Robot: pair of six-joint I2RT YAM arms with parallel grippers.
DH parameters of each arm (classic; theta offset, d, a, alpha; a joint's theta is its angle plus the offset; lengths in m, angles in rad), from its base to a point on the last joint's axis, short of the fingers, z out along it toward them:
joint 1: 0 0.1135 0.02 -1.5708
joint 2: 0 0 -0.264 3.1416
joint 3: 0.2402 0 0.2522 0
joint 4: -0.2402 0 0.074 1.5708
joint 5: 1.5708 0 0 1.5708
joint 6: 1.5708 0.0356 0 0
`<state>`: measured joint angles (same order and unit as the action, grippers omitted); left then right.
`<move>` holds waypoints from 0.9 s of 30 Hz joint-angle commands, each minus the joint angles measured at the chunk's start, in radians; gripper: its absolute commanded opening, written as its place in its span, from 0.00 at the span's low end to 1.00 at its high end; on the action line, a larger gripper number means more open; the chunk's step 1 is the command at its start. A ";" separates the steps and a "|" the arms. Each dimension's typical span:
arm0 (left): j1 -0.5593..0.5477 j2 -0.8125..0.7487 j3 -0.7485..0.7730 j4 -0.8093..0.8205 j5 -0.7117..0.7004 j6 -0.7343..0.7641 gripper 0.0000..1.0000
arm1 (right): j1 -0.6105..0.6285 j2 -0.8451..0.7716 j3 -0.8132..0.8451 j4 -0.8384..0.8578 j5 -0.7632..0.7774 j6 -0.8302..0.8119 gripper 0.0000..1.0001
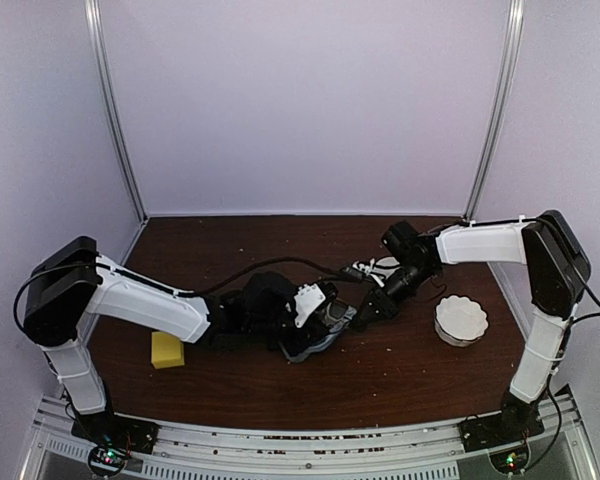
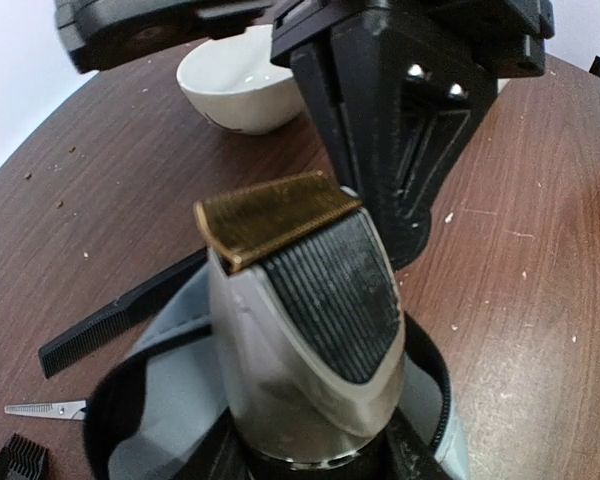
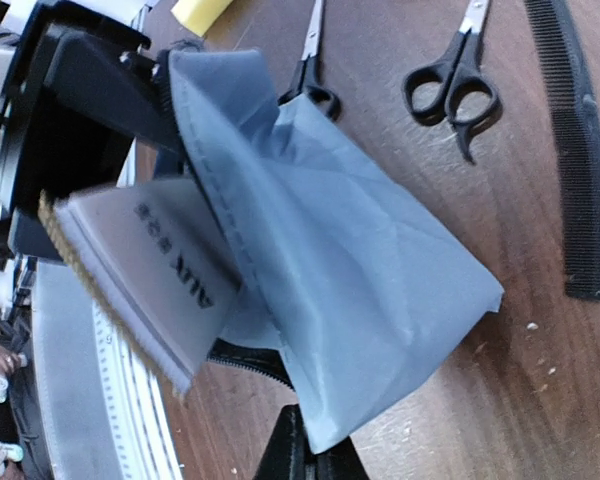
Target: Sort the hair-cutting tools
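Clipper [image 2: 300,330] sits grasped at its tail by the left hand [image 1: 325,315], gold blade pointing toward the right hand [image 3: 305,450], which is clenched on the grey pouch [image 3: 360,250] whose mouth rings the clipper's base.

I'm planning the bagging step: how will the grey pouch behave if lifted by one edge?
Probably floppy: the pouch creases and drapes in folds. Likely light, being thin fabric; its mouth may sag shut unless held open.
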<state>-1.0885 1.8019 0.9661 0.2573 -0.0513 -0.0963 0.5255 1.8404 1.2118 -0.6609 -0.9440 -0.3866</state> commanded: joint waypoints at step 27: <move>-0.026 -0.051 0.099 -0.474 0.020 0.378 0.00 | 0.001 0.045 0.217 -0.675 -0.108 -0.295 0.00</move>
<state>-1.0988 1.7176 1.0420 -0.0879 0.0372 0.2142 0.5327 1.9011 1.4029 -1.2907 -1.0588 -0.7174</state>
